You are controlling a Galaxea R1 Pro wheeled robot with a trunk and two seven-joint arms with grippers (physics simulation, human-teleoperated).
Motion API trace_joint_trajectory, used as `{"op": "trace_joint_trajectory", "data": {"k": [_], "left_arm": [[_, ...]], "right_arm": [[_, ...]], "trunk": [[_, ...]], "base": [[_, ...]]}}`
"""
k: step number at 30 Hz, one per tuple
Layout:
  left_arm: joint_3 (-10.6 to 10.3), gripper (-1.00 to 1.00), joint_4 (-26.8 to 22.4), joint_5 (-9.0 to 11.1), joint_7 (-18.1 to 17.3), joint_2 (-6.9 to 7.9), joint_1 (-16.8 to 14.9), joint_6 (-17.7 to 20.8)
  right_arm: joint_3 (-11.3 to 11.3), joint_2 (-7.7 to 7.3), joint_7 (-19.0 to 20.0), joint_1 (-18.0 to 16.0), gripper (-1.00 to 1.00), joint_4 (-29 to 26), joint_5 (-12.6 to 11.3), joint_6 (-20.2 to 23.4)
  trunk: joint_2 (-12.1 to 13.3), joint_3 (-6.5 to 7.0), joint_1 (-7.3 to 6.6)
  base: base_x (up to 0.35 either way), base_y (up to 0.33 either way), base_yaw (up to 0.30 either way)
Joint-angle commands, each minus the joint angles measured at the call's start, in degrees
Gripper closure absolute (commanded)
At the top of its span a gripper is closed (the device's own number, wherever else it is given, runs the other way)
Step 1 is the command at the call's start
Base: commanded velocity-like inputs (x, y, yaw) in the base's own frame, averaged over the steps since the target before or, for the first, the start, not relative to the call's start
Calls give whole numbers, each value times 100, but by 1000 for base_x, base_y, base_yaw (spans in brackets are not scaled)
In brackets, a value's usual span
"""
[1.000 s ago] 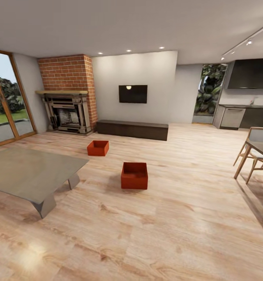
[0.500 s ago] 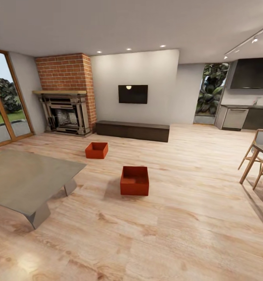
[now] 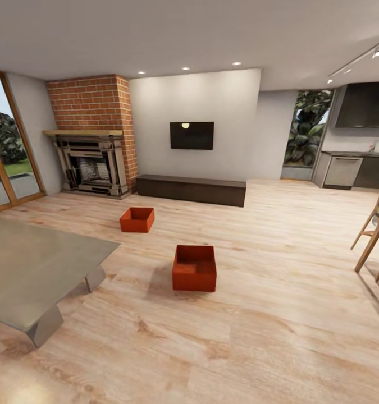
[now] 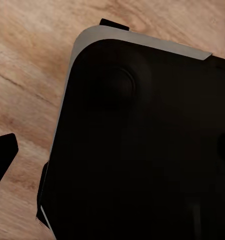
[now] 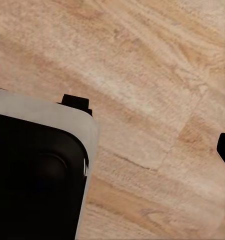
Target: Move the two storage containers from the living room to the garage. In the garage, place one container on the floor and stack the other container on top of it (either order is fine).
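Camera closer since earlier; near container, far container unmoved; tool state unclear.

- Two storage containers, orange-red and open-topped, on the wood plank floor: the nearer one and the farther one.
- One red brick fireplace.
- One wall TV.
- One long, low dark cabinet under the TV.
- One grey low tabletop at the left.
- One wooden chair, partly cut by the picture's edge.
- Three recessed ceiling lights showing.
- One glazed wooden door at the left.
- One dark robot base panel, seen from both wrist cameras.
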Motion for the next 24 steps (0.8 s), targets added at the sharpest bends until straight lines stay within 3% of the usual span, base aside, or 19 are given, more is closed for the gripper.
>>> {"op": "trace_joint_trajectory", "data": {"k": [1, 24], "left_arm": [[2, -100, -3, 22, 2, -2, -1, -5], [-10, -100, -3, 17, 2, -5, -1, -61]], "right_arm": [[22, -1, -35, -7, -100, 17, 50, -22], [22, -12, -35, -7, -100, 17, 50, -22]], "trunk": [[-2, -5, 3], [-2, -5, 3]], "base": [[325, 0, 0], [325, 0, 0]]}}
